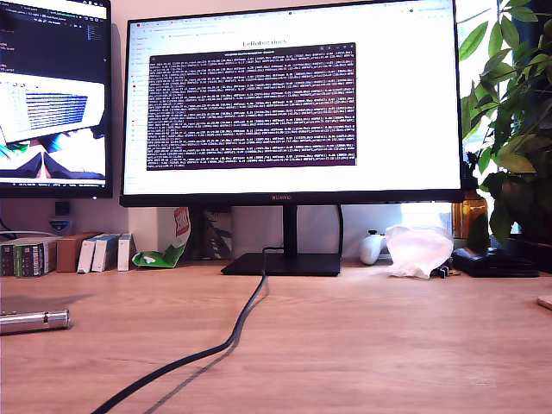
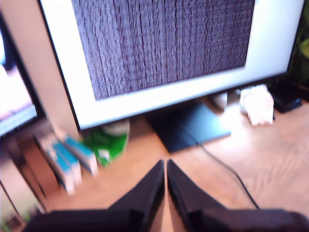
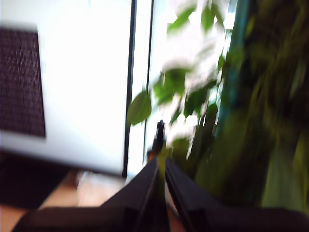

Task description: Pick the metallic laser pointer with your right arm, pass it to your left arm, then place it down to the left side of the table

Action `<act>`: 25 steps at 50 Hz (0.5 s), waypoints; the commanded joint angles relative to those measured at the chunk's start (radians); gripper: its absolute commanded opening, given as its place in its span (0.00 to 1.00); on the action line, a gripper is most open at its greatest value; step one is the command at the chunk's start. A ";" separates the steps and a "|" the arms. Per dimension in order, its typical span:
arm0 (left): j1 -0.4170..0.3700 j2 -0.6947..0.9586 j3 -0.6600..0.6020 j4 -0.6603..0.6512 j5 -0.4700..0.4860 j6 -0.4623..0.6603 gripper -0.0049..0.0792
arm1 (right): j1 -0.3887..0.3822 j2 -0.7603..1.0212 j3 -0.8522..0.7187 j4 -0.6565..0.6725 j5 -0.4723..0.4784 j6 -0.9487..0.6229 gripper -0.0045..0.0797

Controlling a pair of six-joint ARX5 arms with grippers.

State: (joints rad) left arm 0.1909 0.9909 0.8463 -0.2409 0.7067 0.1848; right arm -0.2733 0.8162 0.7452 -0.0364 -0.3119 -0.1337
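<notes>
The metallic laser pointer, a short shiny silver cylinder, lies on its side on the wooden table at the exterior view's left edge. No arm shows in the exterior view. In the first wrist view my first gripper is shut with nothing between its black pointed fingers, raised above the table and facing the monitor. In the second wrist view my second gripper is shut and empty too, aimed at the plant and the monitor's edge; that picture is blurred. The pointer appears in neither wrist view.
A black cable runs from the monitor stand toward the table's front. Small boxes and a green packet stand at the back on the exterior view's left. A white crumpled bag and a plant are at its right.
</notes>
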 commanded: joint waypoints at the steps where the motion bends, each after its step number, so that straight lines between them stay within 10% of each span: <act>1: 0.005 -0.045 -0.064 0.048 -0.034 -0.029 0.03 | 0.002 -0.056 -0.029 -0.009 -0.002 0.006 0.04; 25: -0.028 -0.336 -0.201 0.099 -0.210 -0.154 0.03 | 0.002 -0.295 -0.270 0.036 0.060 0.135 0.04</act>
State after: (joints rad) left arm 0.1757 0.6781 0.6750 -0.1432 0.4973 0.0479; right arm -0.2733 0.5522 0.4992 -0.0299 -0.2596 -0.0349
